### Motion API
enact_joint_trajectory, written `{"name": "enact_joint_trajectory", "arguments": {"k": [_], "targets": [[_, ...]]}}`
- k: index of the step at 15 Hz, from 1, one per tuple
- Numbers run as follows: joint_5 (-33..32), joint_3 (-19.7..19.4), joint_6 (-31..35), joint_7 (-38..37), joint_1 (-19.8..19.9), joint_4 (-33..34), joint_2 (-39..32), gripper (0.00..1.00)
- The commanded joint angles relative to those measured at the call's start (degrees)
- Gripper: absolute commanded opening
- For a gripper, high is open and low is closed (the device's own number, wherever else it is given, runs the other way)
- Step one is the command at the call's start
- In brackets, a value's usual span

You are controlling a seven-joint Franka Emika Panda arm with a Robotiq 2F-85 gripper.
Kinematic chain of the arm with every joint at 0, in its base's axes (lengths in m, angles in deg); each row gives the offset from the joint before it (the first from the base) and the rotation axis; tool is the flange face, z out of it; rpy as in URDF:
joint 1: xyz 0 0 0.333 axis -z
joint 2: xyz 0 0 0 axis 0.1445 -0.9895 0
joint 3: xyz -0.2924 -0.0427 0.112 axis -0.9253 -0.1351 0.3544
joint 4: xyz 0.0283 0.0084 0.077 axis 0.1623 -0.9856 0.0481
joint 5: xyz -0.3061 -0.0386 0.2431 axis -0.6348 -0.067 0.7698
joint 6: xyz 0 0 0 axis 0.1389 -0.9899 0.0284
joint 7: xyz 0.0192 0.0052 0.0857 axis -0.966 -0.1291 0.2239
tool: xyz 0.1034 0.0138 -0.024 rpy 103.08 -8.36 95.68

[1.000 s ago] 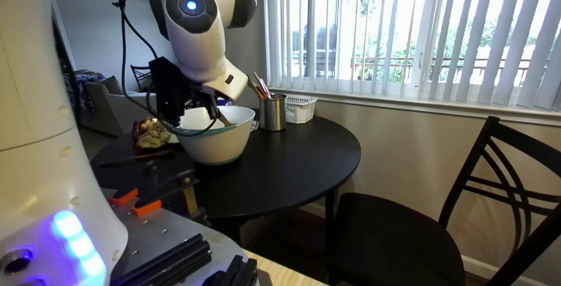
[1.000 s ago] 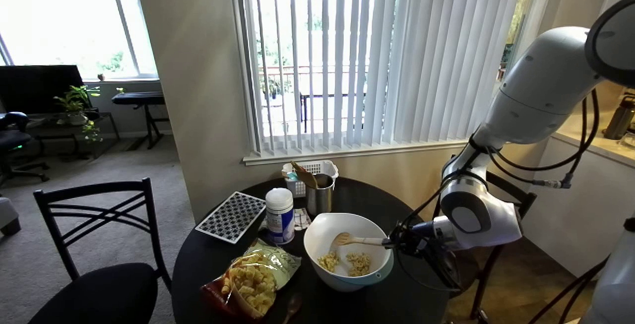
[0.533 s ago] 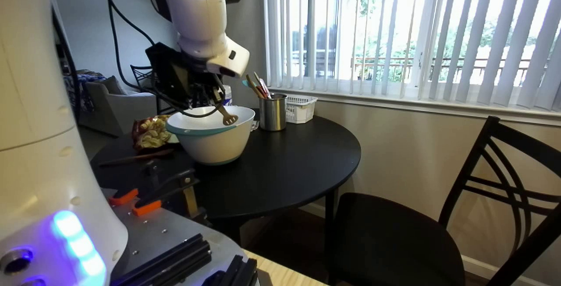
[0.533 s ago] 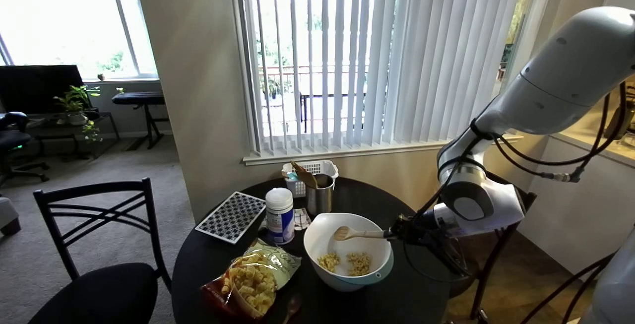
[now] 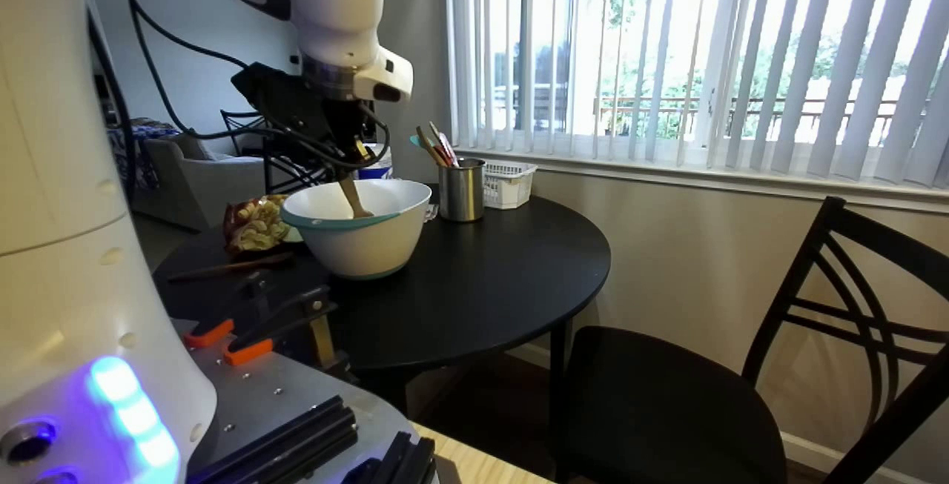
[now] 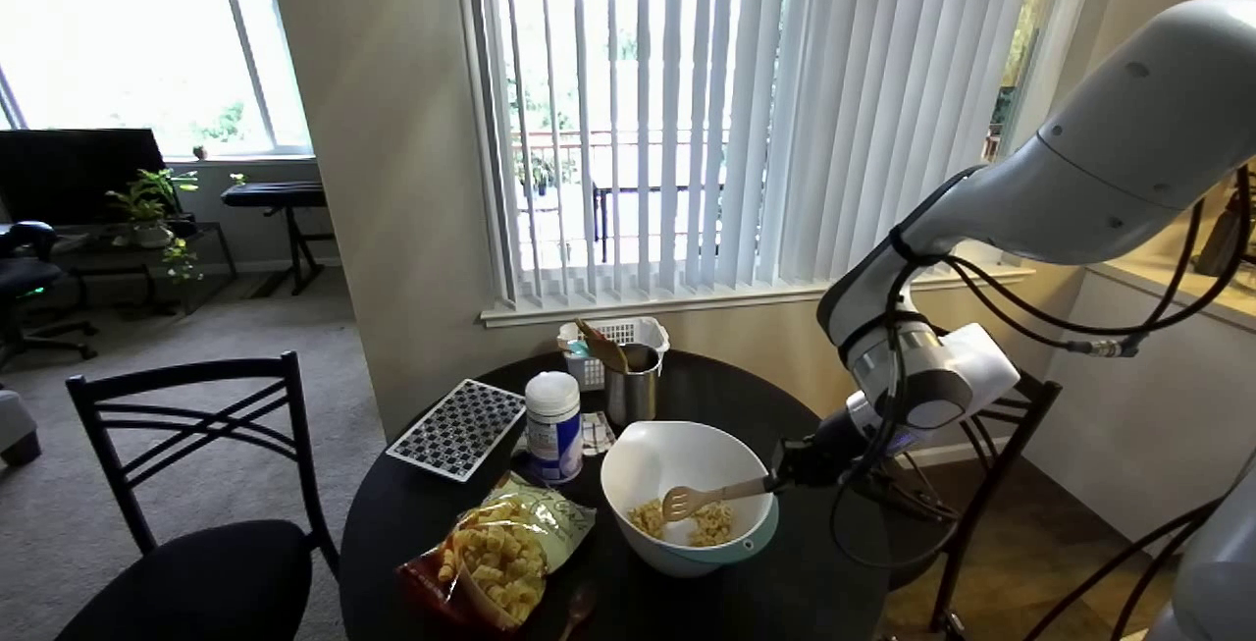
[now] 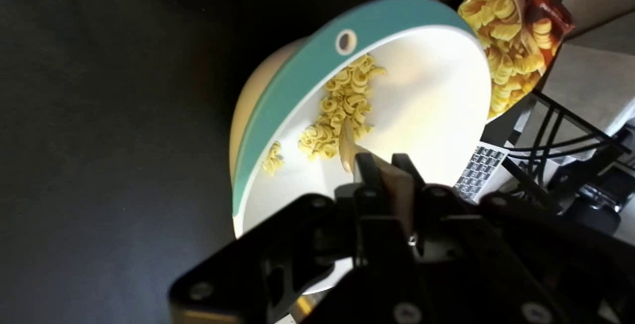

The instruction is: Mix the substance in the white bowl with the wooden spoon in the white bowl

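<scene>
The white bowl (image 5: 371, 250) with a teal rim band stands upright on the black round table; it also shows in the exterior view (image 6: 638, 464) and the wrist view (image 7: 426, 96). Yellow curly pasta (image 7: 342, 108) lies in its bottom in clumps, also seen in an exterior view (image 6: 714, 525). My gripper (image 7: 386, 162) is shut on the handle of the wooden spoon (image 7: 399, 190), just above the bowl's rim. The slotted spoon head points down inside the bowl (image 6: 687, 501), at the pasta in the views. Whether it touches the pasta I cannot tell.
An open pasta bag (image 6: 500, 562) and a brown spoon (image 6: 581, 604) lie beside the bowl. A wipes canister (image 6: 554, 435), a patterned tray (image 6: 459, 430), a metal cup of utensils (image 5: 461, 195) and a white basket (image 5: 508, 186) stand behind. A black chair (image 5: 667, 395) is at the table.
The spoon first rose slightly toward the rim. Then my wrist tilted, the handle became steeper, and the spoon head came down into the bowl over the pasta. The bowl has not moved.
</scene>
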Motion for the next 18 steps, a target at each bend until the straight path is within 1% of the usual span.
{"name": "enact_joint_trajectory", "arguments": {"k": [1,5,9,14,18], "targets": [[-6.84,1.17,4.07,-5.16,-1.41,-1.25,2.21,0.03],[-12.42,1.73,8.34,-7.67,-2.34,-1.2,2.23,0.03],[-15.82,2.52,12.9,-8.11,-2.96,-1.26,2.22,0.03],[-18.21,2.46,13.38,-7.8,-3.01,-1.22,2.42,0.03],[-17.95,2.16,11.67,-7.26,-2.83,-1.68,4.81,0.03]]}}
